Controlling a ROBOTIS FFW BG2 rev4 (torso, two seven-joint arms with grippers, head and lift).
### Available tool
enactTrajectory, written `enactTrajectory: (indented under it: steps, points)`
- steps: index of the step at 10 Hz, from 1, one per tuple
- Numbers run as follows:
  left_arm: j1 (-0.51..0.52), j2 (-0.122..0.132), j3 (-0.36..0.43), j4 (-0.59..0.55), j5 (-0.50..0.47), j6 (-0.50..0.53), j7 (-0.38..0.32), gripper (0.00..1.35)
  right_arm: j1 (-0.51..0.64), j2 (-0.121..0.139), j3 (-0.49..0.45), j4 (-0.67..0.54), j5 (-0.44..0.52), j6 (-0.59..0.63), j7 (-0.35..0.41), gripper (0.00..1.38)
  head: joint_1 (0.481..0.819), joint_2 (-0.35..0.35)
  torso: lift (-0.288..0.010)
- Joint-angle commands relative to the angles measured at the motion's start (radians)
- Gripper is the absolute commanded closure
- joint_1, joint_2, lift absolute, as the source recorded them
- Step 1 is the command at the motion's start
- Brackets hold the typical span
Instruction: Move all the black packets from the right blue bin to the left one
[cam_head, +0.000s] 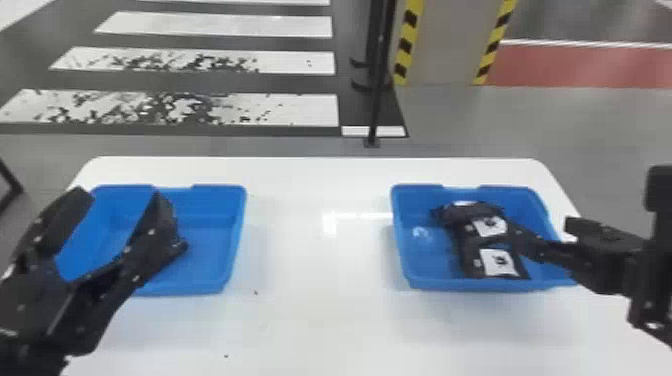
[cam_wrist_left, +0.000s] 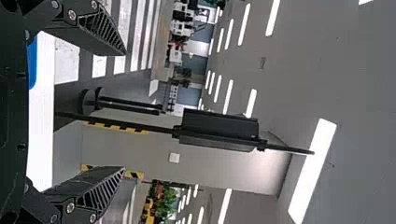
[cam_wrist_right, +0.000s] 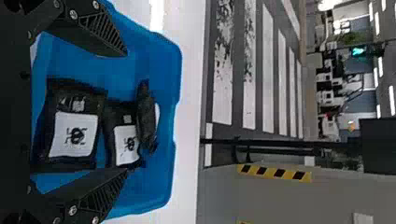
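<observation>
Head view: black packets (cam_head: 495, 262) lie inside the right blue bin (cam_head: 427, 262).

Ceiling lights (cam_wrist_left: 312, 171) shine brightly, and glare streaks the white table (cam_head: 320, 285).

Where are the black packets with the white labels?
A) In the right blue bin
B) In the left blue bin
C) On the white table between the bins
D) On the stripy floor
A, because both black packets with white labels lie inside the right blue bin.
</observation>
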Motion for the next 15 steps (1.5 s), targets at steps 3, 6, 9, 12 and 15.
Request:
enactTrajectory:
  steps: [3, 6, 9, 12, 15]
  points:
    - [-0.007, 0.0, 0.001, -0.003, -0.014, 0.019, -0.012, 0.17, -0.157, -0.028, 0.016, 0.266, -0.01, 0.068, 0.0, 0.15, 0.695, -0.139, -0.14]
    - [-0.009, -0.002, 0.007, -0.003, -0.018, 0.017, -0.013, 0.17, -0.25, -0.051, 0.098, 0.401, -0.054, 0.081, 0.001, 0.15, 0.695, -0.132, -0.14]
    - [-0.009, -0.003, 0.009, -0.003, -0.018, 0.021, -0.016, 0.18, -0.316, -0.06, 0.16, 0.474, -0.038, 0.132, -0.017, 0.15, 0.695, -0.092, -0.14]
    - [-0.009, -0.003, 0.013, -0.003, -0.022, 0.021, -0.019, 0.18, -0.348, -0.068, 0.184, 0.509, -0.038, 0.218, -0.034, 0.16, 0.695, -0.086, -0.14]
    - [-0.009, -0.003, 0.013, -0.001, -0.024, 0.029, -0.019, 0.18, -0.363, -0.07, 0.184, 0.533, -0.036, 0.253, -0.055, 0.16, 0.695, -0.089, -0.14]
